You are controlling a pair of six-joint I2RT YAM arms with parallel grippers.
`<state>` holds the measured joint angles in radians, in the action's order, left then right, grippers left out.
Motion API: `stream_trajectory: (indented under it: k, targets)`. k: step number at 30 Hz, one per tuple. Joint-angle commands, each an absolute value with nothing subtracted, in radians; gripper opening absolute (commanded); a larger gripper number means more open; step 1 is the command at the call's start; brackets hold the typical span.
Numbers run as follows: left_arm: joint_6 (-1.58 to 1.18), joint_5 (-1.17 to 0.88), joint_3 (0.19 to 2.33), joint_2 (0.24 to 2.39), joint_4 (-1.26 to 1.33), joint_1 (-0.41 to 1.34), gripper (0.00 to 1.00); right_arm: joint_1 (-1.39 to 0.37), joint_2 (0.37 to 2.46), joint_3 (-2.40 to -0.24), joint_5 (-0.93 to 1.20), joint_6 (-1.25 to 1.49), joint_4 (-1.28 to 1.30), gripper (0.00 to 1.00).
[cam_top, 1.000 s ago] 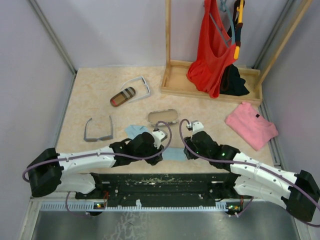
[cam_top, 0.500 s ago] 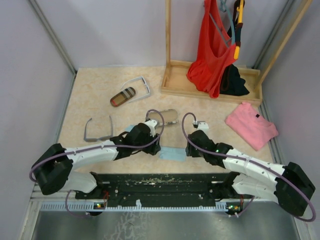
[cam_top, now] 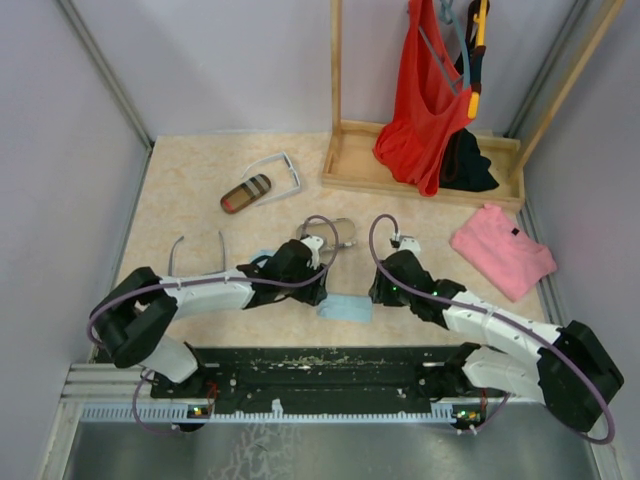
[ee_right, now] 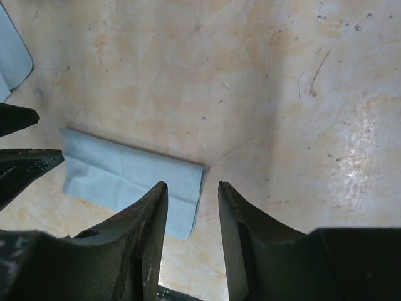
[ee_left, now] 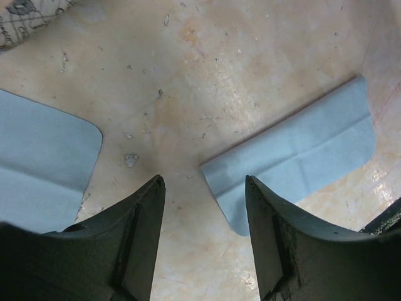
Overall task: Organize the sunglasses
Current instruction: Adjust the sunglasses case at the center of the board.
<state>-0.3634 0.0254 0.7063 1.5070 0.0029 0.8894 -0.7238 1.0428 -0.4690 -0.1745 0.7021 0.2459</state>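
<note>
The white-framed sunglasses lie at the back left beside a brown-striped case. Of the dark wire sunglasses only the two thin arms show; my left arm covers the front. A light blue folded cloth lies flat between both grippers. My left gripper stands open just left of the cloth, nothing between its fingers. My right gripper is open over the cloth's right end, which lies flat below it.
A second blue cloth lies left of my left gripper, partly under the arm. The grey-patterned case sits just behind. A wooden rack with a red garment stands at the back right, and a folded pink garment lies at the right.
Both arms have reached further out over the table, the left one now covering the dark sunglasses' front. The left jaws have opened wider. The cloth has stayed put.
</note>
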Motion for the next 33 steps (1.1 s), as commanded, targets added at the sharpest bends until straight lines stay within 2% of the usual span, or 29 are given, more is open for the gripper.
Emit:
stream_trajectory:
  k: [1,9,12,17,24,33]
  targets:
    - [-0.349,-0.013,0.742,1.546,0.027,0.885,0.6,-0.712,1.076,-0.487,-0.139,0.695,0.206,0.39]
    - [-0.376,0.09,0.733,1.48,-0.012,0.874,0.6,-0.699,1.059,-0.513,-0.168,0.664,0.16,0.39]
    - [-0.419,0.149,0.714,1.376,-0.025,0.824,0.6,-0.647,1.075,-0.581,-0.196,0.612,0.16,0.39]
    - [-0.469,0.242,0.732,1.251,-0.018,0.697,0.62,-0.533,1.132,-0.669,-0.129,0.553,0.105,0.4]
    - [-0.468,0.326,0.907,1.452,-0.141,0.583,0.57,-0.458,1.295,-0.793,-0.11,0.479,0.107,0.4]
    - [-0.447,0.334,1.064,1.681,-0.181,0.574,0.52,-0.436,1.526,-0.968,-0.087,0.409,0.101,0.4]
